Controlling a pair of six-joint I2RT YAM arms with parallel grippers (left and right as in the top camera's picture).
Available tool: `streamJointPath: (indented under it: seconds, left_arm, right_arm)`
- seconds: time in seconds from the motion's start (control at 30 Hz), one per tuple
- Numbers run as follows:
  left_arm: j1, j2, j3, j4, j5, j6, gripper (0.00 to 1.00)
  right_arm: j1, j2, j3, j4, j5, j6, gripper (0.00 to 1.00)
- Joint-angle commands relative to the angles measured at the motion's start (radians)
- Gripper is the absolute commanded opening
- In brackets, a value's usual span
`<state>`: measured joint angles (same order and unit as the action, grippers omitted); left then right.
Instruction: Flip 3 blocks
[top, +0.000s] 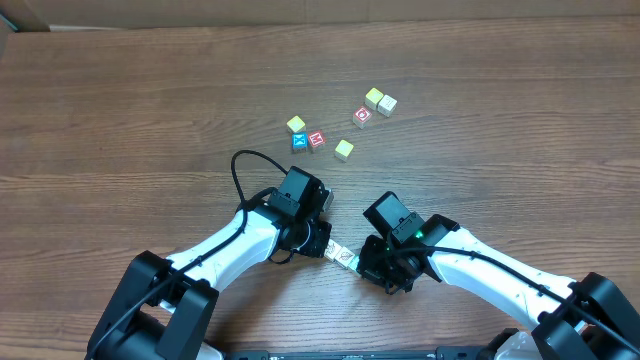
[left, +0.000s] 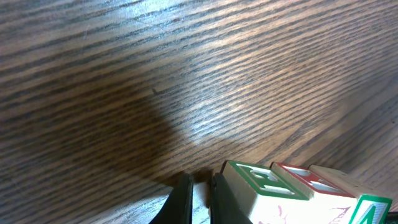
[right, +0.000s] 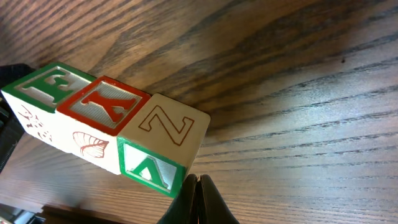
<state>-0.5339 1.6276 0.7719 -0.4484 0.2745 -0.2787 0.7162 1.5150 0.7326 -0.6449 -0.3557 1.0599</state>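
The green-bordered block (right: 45, 86), the red-bordered block (right: 107, 102), and the pale block (right: 173, 127) bearing a red-outlined Z; the table (right: 298, 74) is dark brown with streaked grain.

The table (left: 186, 68) was dark, grained wood with a soft sheen; the blocks (right: 106, 124) were pale, smooth painted wood.

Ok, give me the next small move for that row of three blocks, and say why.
Probably roll both wrists together to tip the row of three blocks onto another face. The left pincer and right pincer are both shut, one at each end of the row, which lies in line between them.
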Motion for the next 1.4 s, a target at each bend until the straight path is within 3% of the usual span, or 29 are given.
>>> streamJointPath:
  seconds: [0.0, 1.03, 1.2, 1.37]
  left_arm:
    - [0.003, 0.007, -0.006, -0.004, 0.038, 0.012, 0.05]
    - [0.084, -0.026, 0.011, -0.063, -0.013, -0.062, 0.04]
    - [0.117, -0.107, 0.011, -0.147, -0.022, -0.016, 0.04]
    - [0.094, -0.126, 0.01, -0.214, 0.074, 0.044, 0.04]
  right_arm:
    - [0.01, 0.006, -0.001, 0.012, -0.004, 0.03, 0.04]
    - [0.063, 0.006, -0.001, 0.02, 0.033, 0.07, 0.04]
    - [0.063, 0.006, -0.001, 0.021, 0.033, 0.07, 0.04]
    - [0.063, 0.006, -0.001, 0.021, 0.033, 0.071, 0.04]
